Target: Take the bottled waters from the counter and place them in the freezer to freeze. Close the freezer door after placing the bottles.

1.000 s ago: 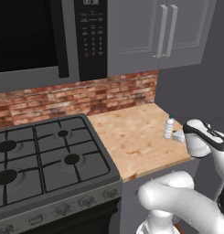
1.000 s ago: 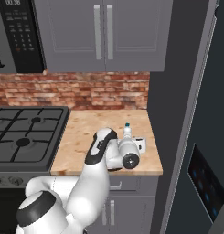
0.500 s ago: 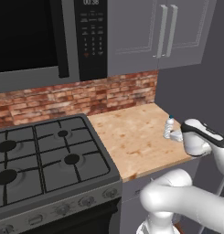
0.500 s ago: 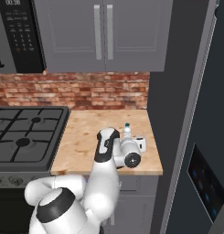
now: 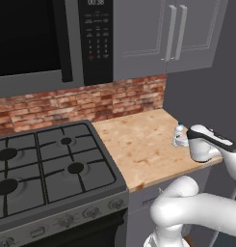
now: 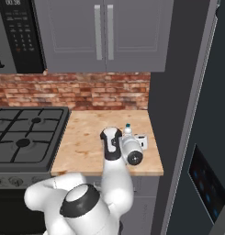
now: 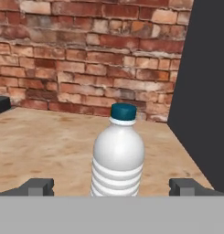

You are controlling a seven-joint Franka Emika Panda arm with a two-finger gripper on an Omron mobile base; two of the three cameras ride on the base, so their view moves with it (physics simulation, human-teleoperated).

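Evenly lit, flat and rendered, with no visible lamp and no glare. Soft, faint shadow under the cabinets [image 6: 102, 36] onto the brick wall [image 5: 90, 99]. Dim on the dark freezer side [image 6: 178, 114]. Slight sheen on the white bottle [image 7: 118, 157], shaded toward its right. Coarse, somewhat blurred textures on the counter [image 5: 138, 140] and bricks up close in the hand view. No lens bending at the edges; sharp enough near and far.

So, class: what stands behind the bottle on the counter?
Behind the bottle is the brick wall, with the freezer's dark side to its right. The bottle covers some counter behind it.
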